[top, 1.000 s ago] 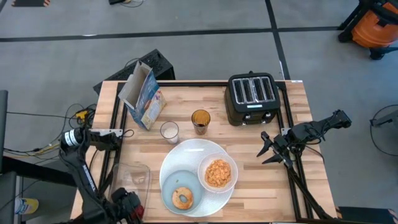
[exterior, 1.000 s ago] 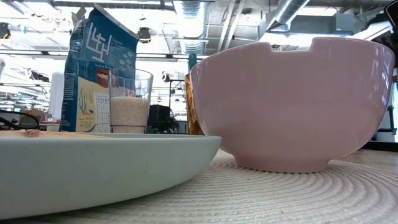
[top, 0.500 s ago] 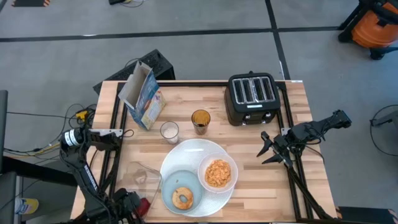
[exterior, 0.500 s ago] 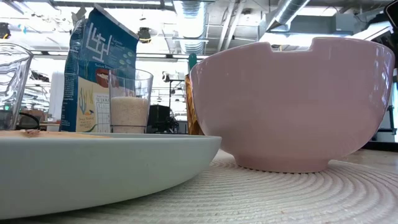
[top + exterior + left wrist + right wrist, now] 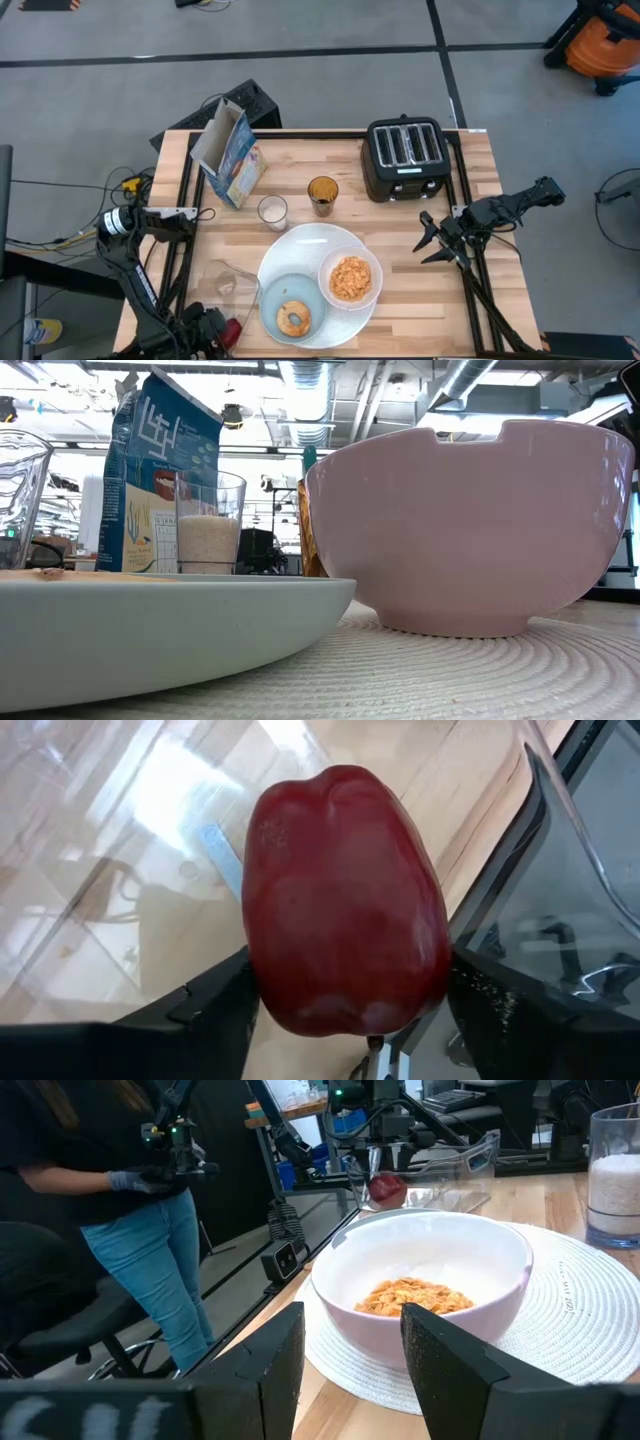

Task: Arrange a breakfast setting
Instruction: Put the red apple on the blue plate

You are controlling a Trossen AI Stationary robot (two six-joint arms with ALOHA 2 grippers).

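My left gripper [image 5: 226,334] is at the table's near left corner, shut on a red apple [image 5: 345,900], which also shows in the high view [image 5: 233,331]. The clear tub [image 5: 228,285] stands tipped around it. A pale-blue strip [image 5: 224,858] shows through the tub's wall. The large white plate [image 5: 312,243] carries the pale-blue plate [image 5: 272,296] with the bagel [image 5: 293,318] and the white bowl [image 5: 350,278] of orange flakes [image 5: 415,1295]. The blue cereal box [image 5: 232,155] stands at the far left. My right gripper [image 5: 430,242] is open and empty, to the right of the bowl. My left gripper pinches the apple between its two fingers, one on each side of it [image 5: 268,990]. The dark fingers [image 5: 215,1005] reach only its lower part in the wrist view. In the right wrist view the apple [image 5: 388,1185] sits above the table top, inside the tub.
A glass of white stuff [image 5: 272,212] and a glass of amber drink [image 5: 322,195] stand behind the plate. The black toaster [image 5: 405,158] is at the far right. A person [image 5: 130,1180] stands beyond the table's left side. Bare wood lies right of the plate.
My left gripper has stayed about in place with the apple, which now shows in the high view. The clear tub has gone from lying flat to standing tipped, shifted toward the plate. My left gripper's fingers have been closing on the apple.
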